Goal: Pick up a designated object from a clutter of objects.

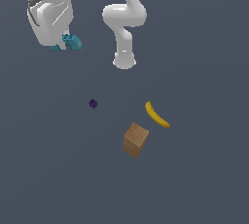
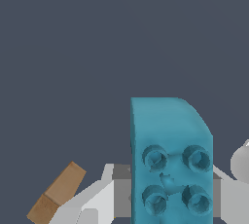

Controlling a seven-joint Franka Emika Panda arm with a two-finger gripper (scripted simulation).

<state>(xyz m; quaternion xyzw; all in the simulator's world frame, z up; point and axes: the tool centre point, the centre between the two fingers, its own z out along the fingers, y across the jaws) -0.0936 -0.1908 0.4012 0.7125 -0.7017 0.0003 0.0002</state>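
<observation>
Teal brick (image 2: 170,159), four round studs on face, one corner rounded, pinched in gripper (image 1: 67,46), raised well apart from brown box (image 1: 135,140).

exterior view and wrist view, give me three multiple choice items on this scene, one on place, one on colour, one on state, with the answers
1. In the exterior view, where does the banana lie relative to the brown box?
A. up and toward that view's right
B. on top of it
C. far toward that view's left

2. What colour is the small cube?
A. yellow
B. dark purple
C. white

3. What state is the teal brick in?
A. lying beside the box
B. under the banana
C. held in the gripper

Answers: A, the banana sits above-right of the box; B, it renders dark purple; C, the brick sits between the fingers in both views.
</observation>
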